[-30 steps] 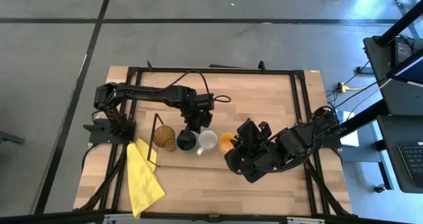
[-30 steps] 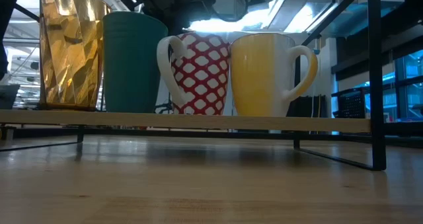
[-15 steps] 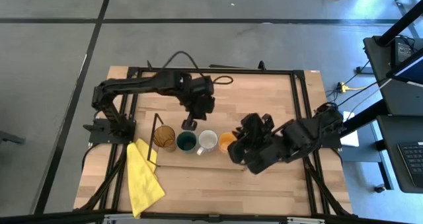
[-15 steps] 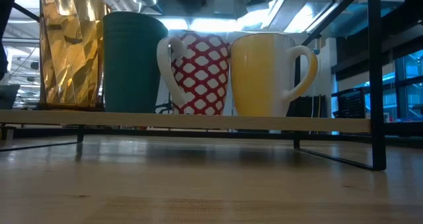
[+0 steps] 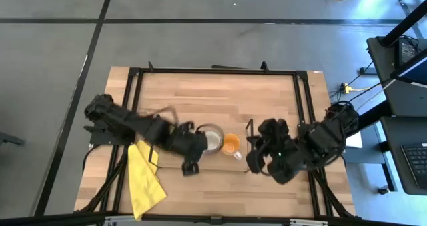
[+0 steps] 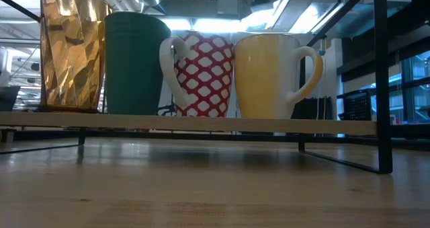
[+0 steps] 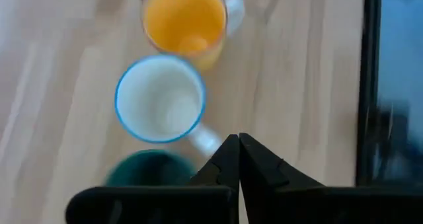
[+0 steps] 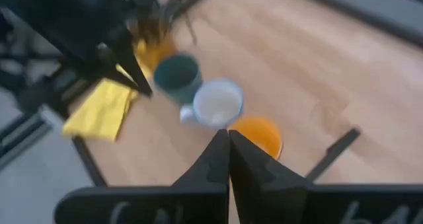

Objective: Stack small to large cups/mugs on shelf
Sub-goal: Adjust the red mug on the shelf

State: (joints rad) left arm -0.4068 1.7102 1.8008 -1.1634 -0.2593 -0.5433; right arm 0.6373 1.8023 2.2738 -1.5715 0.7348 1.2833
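Note:
Four vessels stand in a row on the low light-wood shelf [image 6: 201, 122]: the amber tumbler [image 6: 72, 50], the dark green cup [image 6: 134, 63], the white handled mug [image 6: 201, 73], which has a red pattern outside, and the orange handled mug [image 6: 272, 73]. In the high view my left arm covers the tumbler and the green cup. The white mug [image 5: 211, 139] and the orange mug [image 5: 230, 144] show. My left gripper [image 5: 189, 165] is shut above the shelf's near edge, by the green cup [image 7: 149, 170]. My right gripper [image 5: 255, 158] is shut to the right of the orange mug [image 8: 260, 133].
A yellow cloth [image 5: 145, 179] lies on the table near the left front, beside the shelf's left wire frame [image 5: 155, 153]. The shelf's right wire frame [image 5: 248, 128] stands between the orange mug and my right gripper. Black frame rails run along the tabletop's sides.
My left arm has swung from the far side of the cups across the row toward the table's near edge, and now lies over the tumbler and the green cup. My right arm has drawn back toward the table's right edge. The four vessels have stayed in place.

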